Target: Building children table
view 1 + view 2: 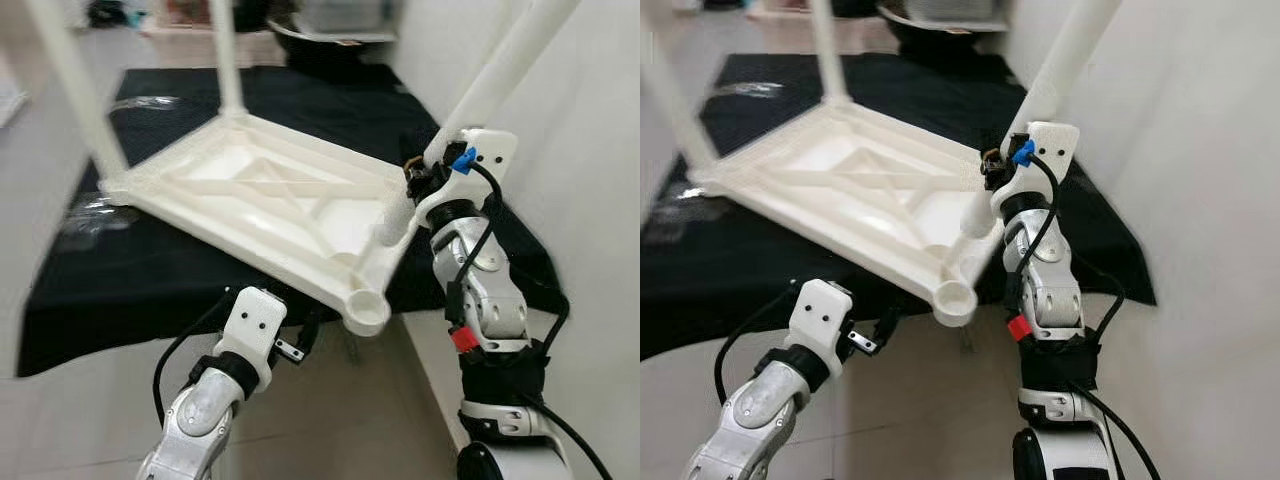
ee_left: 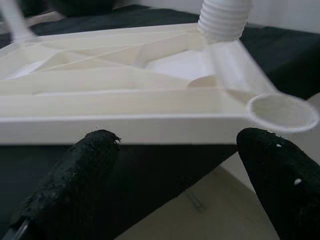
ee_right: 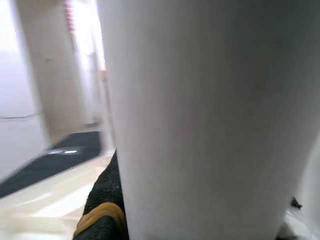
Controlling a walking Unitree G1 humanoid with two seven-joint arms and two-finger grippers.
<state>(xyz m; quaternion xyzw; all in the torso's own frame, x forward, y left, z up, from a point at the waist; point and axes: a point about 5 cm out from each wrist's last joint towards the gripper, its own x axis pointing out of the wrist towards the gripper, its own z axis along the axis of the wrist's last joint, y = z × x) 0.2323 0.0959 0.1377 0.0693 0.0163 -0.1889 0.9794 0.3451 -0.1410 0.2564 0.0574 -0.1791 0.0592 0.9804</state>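
A white plastic table top [image 1: 270, 200] lies upside down and tilted on a black cloth [image 1: 130, 280]. Two white legs [image 1: 228, 60] stand in its far corners. My right gripper [image 1: 425, 175] is shut on a third white leg [image 1: 500, 70]. This leg slants up to the right, and its threaded end [image 2: 222, 17] hangs free over the top. In the right wrist view the leg [image 3: 200, 115] is pressed against a black finger [image 3: 100, 215]. The near corner socket [image 1: 367, 310] is empty. My left gripper [image 2: 177, 142] is open just below the top's near edge, holding nothing.
A white wall [image 1: 590, 120] runs close along the right side. The black cloth ends at an edge near my arms, with pale floor [image 1: 100, 420] below it. Dark objects and a tray stand at the far end [image 1: 330, 30].
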